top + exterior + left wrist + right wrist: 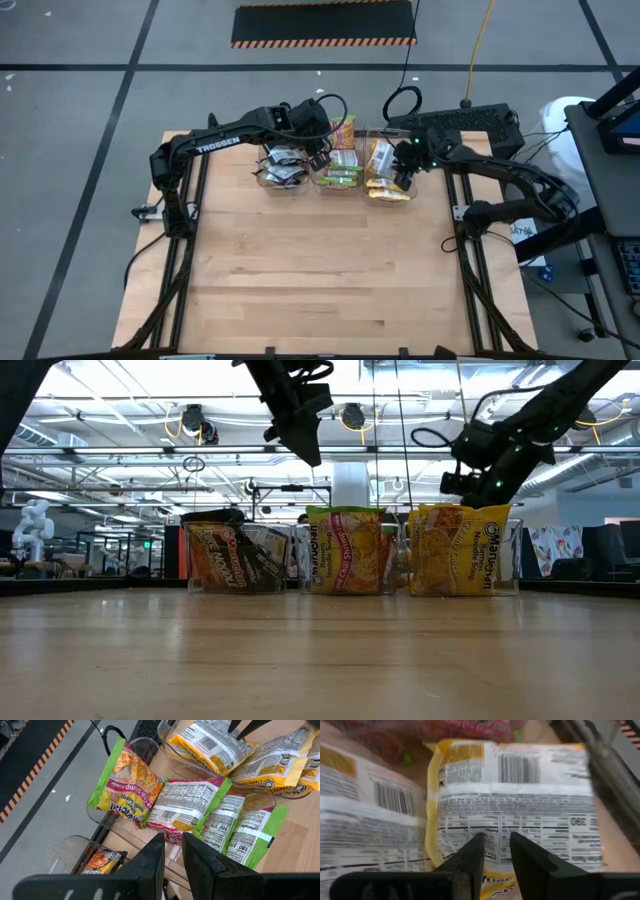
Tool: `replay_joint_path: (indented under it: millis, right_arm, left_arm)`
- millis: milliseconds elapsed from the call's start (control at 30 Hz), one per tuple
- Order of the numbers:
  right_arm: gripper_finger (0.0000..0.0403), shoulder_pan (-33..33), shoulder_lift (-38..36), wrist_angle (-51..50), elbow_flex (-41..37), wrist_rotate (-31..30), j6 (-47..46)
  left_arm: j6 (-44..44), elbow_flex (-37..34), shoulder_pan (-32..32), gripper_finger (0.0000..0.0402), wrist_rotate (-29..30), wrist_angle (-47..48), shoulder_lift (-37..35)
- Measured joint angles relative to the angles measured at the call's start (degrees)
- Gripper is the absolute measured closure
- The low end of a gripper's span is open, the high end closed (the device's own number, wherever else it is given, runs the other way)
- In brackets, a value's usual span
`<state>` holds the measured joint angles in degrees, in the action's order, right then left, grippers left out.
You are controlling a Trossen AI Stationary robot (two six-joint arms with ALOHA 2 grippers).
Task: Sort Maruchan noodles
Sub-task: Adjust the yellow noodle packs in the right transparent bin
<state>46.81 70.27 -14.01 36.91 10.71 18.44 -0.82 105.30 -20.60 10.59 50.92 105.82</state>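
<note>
Three clear bins stand in a row at the table's far middle. The left bin (pixel 283 172) holds black Maruchan packets (pixel 230 555). The middle bin (pixel 338 178) holds lime-green and pink packets (pixel 190 805). The right bin (pixel 390 192) holds yellow packets (pixel 520 805). The packets lean or lie inside the bins. My left gripper (pixel 173 842) hangs open, high above the middle bin, with nothing between its fingers. My right gripper (pixel 496 842) is open just over a yellow packet in the right bin, its fingers slanting down at the packet's printed back.
A black box (pixel 470 125) with cables sits at the table's far right corner, behind the bins. The near half of the wooden table (pixel 320 280) is bare wood. Both arms reach in over the bins from the sides.
</note>
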Motion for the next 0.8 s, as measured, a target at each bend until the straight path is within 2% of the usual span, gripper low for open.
replay_joint_path:
  millis: [200, 400, 633, 800]
  right_arm:
    - [0.0321, -0.02, 4.05, 0.95, 0.11, 0.31, 2.21]
    - [0.0326, -0.02, 4.44, 3.46, 0.08, -0.27, 6.38]
    - [0.0392, -0.02, 4.34, 3.19, 0.02, -0.20, 5.90]
    - [0.0400, -0.02, 4.24, 2.96, 0.00, -0.13, 6.08]
  left_arm:
    - [-0.83, 0.00, 0.00, 0.0328, 0.00, 0.00, 0.00]
    - [-0.99, 0.00, 0.00, 0.0327, 0.00, 0.00, 0.00]
    - [-0.98, 0.00, 0.00, 0.0327, 0.00, 0.02, 0.00]
    - [-0.98, 0.00, 0.00, 0.0327, 0.01, 0.01, 0.00]
